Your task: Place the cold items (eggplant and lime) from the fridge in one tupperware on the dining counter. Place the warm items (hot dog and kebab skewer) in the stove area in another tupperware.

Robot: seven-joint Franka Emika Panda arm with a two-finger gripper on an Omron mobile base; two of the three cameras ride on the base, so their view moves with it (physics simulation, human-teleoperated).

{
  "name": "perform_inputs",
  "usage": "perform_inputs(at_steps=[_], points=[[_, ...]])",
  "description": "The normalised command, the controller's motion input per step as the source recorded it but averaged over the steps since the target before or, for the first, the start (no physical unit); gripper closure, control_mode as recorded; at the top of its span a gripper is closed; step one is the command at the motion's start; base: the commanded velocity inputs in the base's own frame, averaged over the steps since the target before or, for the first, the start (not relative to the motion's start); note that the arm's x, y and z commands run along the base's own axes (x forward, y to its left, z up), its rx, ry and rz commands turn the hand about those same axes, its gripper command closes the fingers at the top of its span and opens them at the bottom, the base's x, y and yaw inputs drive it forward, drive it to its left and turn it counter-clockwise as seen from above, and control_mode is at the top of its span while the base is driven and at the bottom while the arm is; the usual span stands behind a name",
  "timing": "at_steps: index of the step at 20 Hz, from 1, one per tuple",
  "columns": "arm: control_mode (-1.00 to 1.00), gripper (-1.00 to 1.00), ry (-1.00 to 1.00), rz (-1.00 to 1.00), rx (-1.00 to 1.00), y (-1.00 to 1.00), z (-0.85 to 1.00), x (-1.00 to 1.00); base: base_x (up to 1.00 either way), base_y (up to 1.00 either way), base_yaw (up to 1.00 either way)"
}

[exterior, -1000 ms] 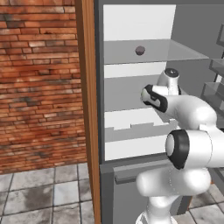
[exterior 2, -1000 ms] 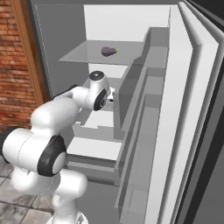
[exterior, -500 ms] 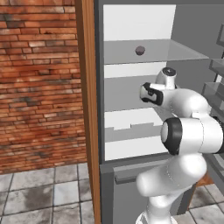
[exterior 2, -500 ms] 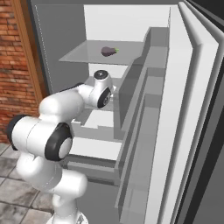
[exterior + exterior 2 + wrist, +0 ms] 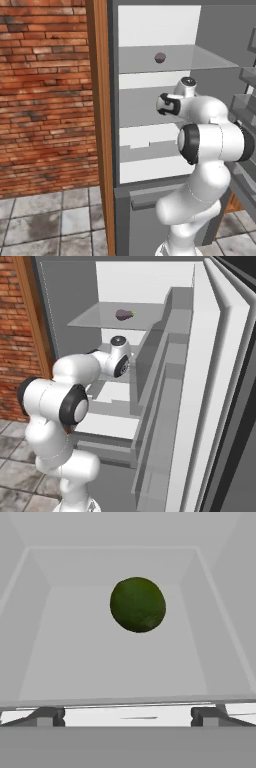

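A round dark green lime lies on the white floor of a fridge compartment, straight ahead of my gripper and a short way beyond it. The gripper is open, its two dark fingertips set wide apart with nothing between them. A small dark purple eggplant rests on the glass shelf one level above my hand. My wrist reaches into the fridge under that shelf. The hot dog, kebab skewer and tupperware are out of view.
The open fridge door with its stacked bins stands close on the right. A wooden panel and a brick wall border the fridge on the left. White drawers sit below my hand.
My arm has folded in closer to the fridge, and the hand has pushed deeper under the glass shelf. The eggplant has not moved.
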Motion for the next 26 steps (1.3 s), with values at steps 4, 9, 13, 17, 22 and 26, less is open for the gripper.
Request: perform_inputs(at_steps=[4, 9, 13, 17, 22, 26], points=[[-1.00, -1.00, 0.00, 0.00, 0.00, -0.08, -0.16, 0.25, 0.00, 0.00, 0.00], [-1.00, -1.00, 0.00, 0.00, 0.00, -0.09, -0.17, 0.27, 0.00, 0.00, 0.00], [-1.00, -1.00, 0.00, 0.00, 0.00, -0.05, -0.11, 0.29, 0.00, 0.00, 0.00], [-1.00, -1.00, 0.00, 0.00, 0.00, 0.00, -0.08, 0.34, 0.00, 0.00, 0.00], [-1.00, -1.00, 0.00, 0.00, 0.00, 0.00, -0.08, 0.32, 0.00, 0.00, 0.00], [-1.00, -1.00, 0.00, 0.00, 0.00, 0.00, -0.12, 0.24, 0.00, 0.00, 0.00]])
